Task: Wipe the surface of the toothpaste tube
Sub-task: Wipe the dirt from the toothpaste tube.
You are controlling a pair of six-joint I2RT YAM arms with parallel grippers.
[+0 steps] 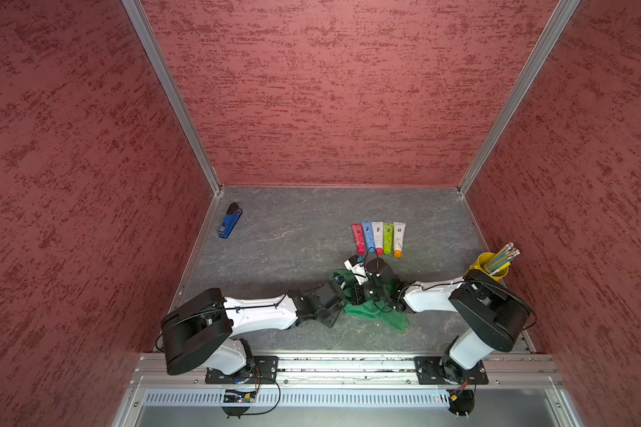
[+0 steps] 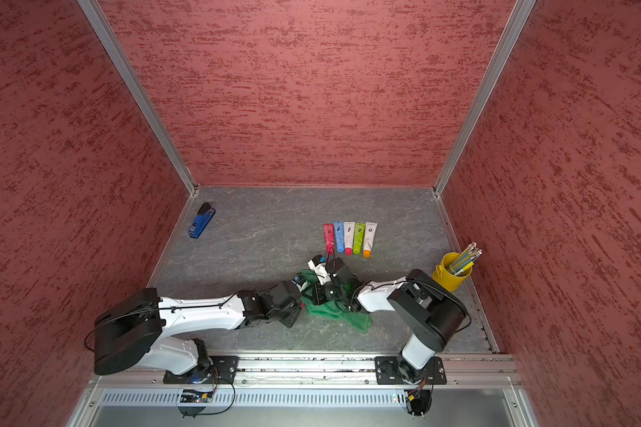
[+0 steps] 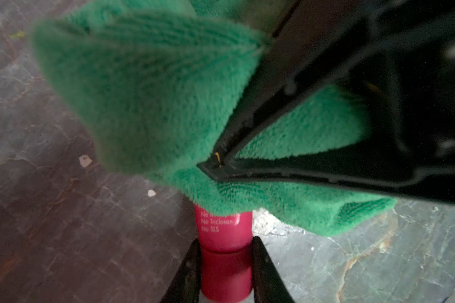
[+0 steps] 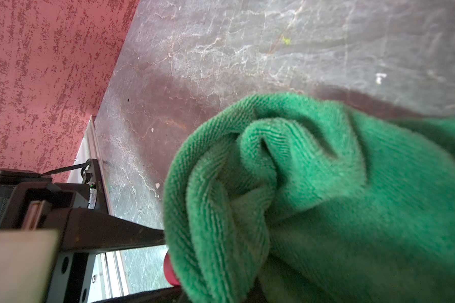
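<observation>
The left gripper pinches a magenta plastic toothpaste tube at its cap end, one black finger on each side, above the grey marbled tabletop. A green microfibre cloth is draped over the rest of the tube, hiding most of its printed body. The right gripper has its fingers pressed together on a fold of that cloth, which appears to fill most of the right wrist view. In a top view the two arms meet over the bunched cloth near the table's front centre, where the tube itself is hidden. A row of five coloured tubes lies just behind, a yellow cup of pencils stands to the right, and a blue stapler lies far left.
</observation>
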